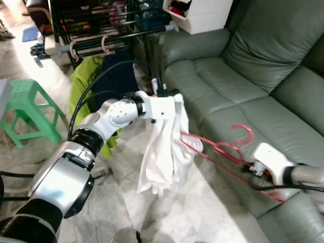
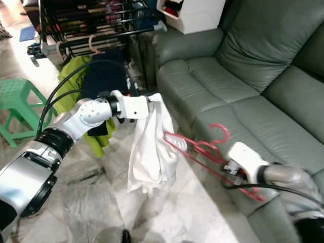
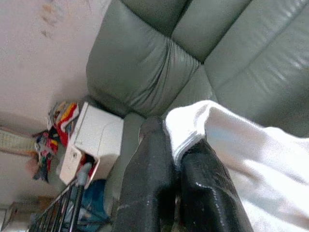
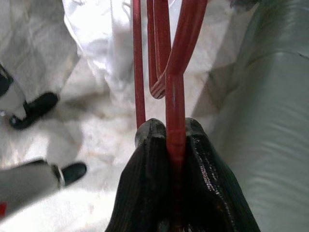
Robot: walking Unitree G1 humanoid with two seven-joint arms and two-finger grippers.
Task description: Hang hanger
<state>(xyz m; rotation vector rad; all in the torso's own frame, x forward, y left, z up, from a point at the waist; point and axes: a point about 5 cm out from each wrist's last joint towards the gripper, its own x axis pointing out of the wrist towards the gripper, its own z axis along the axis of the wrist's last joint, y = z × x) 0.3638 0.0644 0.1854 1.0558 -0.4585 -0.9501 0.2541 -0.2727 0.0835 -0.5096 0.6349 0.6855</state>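
The left gripper (image 3: 176,159) pinches the white garment (image 1: 164,157). The right gripper (image 4: 169,133) clamps the red hanger (image 1: 223,152) beside the green sofa (image 1: 243,66).

Home living room, laundry corner.
Green leather sofa (image 1: 253,76) fills the right side; black wire drying rack (image 1: 96,25) with clothes upper left, green plastic stool (image 1: 28,109) at left edge, marble-pattern tile floor (image 1: 152,212) across the bottom.

We see a soft white cloth (image 1: 164,157), crumpled and matt, and a glossy red plastic hanger (image 1: 223,152). The sofa (image 1: 263,76) looks like smooth green leather with a dull sheen. The floor (image 1: 126,202) is polished marble; the stool (image 1: 28,109) is green plastic.
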